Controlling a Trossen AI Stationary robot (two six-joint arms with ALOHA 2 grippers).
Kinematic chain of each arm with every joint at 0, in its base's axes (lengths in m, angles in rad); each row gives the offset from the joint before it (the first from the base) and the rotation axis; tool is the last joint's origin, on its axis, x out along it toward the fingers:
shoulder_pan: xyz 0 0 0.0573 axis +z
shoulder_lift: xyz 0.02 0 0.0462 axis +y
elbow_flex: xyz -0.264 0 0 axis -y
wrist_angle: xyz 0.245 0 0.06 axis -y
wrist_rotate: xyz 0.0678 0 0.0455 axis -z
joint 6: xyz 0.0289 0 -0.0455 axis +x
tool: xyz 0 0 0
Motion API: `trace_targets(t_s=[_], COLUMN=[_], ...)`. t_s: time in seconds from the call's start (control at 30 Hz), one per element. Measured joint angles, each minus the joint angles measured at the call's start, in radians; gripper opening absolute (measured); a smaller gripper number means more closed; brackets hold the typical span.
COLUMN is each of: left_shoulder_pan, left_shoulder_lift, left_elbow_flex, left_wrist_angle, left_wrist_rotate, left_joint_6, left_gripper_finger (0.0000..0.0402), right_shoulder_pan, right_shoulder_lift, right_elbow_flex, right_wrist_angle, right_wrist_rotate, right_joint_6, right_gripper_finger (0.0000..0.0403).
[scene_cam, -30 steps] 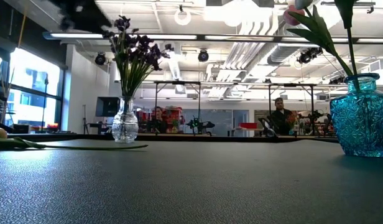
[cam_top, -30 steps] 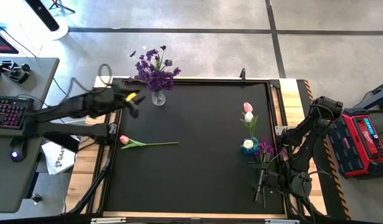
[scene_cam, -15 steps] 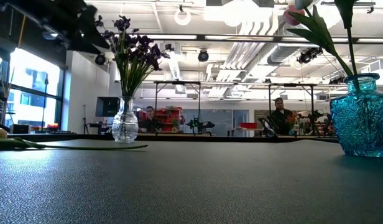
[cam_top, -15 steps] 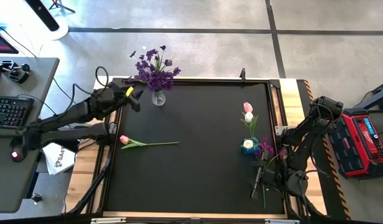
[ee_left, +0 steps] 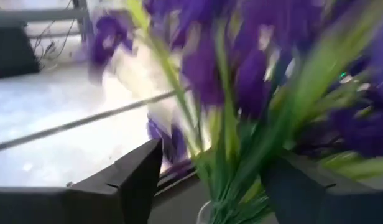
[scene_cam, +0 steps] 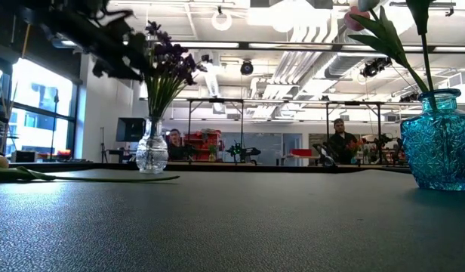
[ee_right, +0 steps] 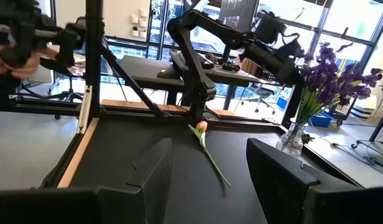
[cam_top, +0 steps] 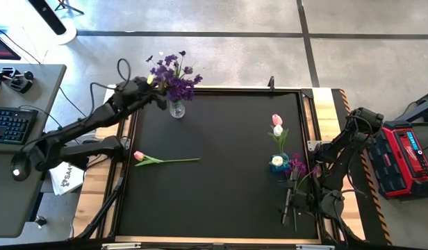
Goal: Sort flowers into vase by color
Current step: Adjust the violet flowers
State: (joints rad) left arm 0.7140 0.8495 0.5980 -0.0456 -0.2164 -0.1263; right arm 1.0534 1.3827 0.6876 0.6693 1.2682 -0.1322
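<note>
A clear glass vase at the far left of the mat holds a purple bouquet. My left gripper hovers open against the bouquet's left side, above the vase rim. A pink tulip lies flat on the mat's left half. A blue vase on the right holds pink and white tulips. A purple spray lies beside it, its stem running toward the near edge. My right gripper is open and low next to that stem. My left gripper stands open with the bouquet's green stems just ahead of its fingers, coming level from the table's left. Whether a finger touches the flowers I cannot tell.
A raised wooden border frames the black mat. A desk with a keyboard stands left of the table and a red case right of it. People sit in the room beyond. The mat's middle is bare.
My left gripper has moved toward the table's far edge and up to the purple bouquet, ending against its left side. The flowers and vases have stayed where they were.
</note>
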Motion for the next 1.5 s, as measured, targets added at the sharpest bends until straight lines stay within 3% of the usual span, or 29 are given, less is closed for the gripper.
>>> trace_targets(t_s=[0.13,0.33,0.4,0.7,0.8,1.03,1.3,1.4,1.5], left_shoulder_pan=[0.006,0.005,0.005,0.005,0.005,0.004,0.004,0.003,-0.005], left_shoulder_lift=[0.05,0.062,0.055,0.044,0.044,0.016,-0.119,-0.162,-0.197], left_elbow_flex=[0.0,0.0,0.0,0.0,0.001,0.0,0.087,0.141,0.192], left_wrist_angle=[0.023,0.064,0.064,-0.01,-0.017,-0.091,-0.367,-0.459,-0.54], left_wrist_rotate=[0.001,0.001,0.001,0.0,0.045,0.122,0.119,0.118,0.117], left_joint_6=[0.002,0.033,0.04,0.003,0.013,0.035,0.052,0.052,0.052], left_gripper_finger=[0.0182,0.0039,0.0012,0.0014,0.0022,0.0108,0.0179,0.0183,0.0184], right_shoulder_pan=[0.0,0.0,0.0,0.0,0.0,0.0,-0.009,-0.041,-0.1], right_shoulder_lift=[0.0,0.0,0.0,0.0,0.0,0.0,0.0,-0.002,-0.002], right_elbow_flex=[0.0,0.0,0.0,0.0,0.0,0.0,0.0,0.0,0.0], right_wrist_angle=[0.001,0.001,0.001,0.001,0.001,0.001,0.056,0.057,0.055], right_wrist_rotate=[0.002,0.006,0.006,0.006,0.006,0.006,0.002,-0.049,-0.177], right_joint_6=[0.003,0.023,0.03,0.029,0.028,0.025,0.019,0.025,0.045], right_gripper_finger=[0.0192,0.0192,0.0192,0.0192,0.0192,0.0192,0.0192,0.0192,0.0192])
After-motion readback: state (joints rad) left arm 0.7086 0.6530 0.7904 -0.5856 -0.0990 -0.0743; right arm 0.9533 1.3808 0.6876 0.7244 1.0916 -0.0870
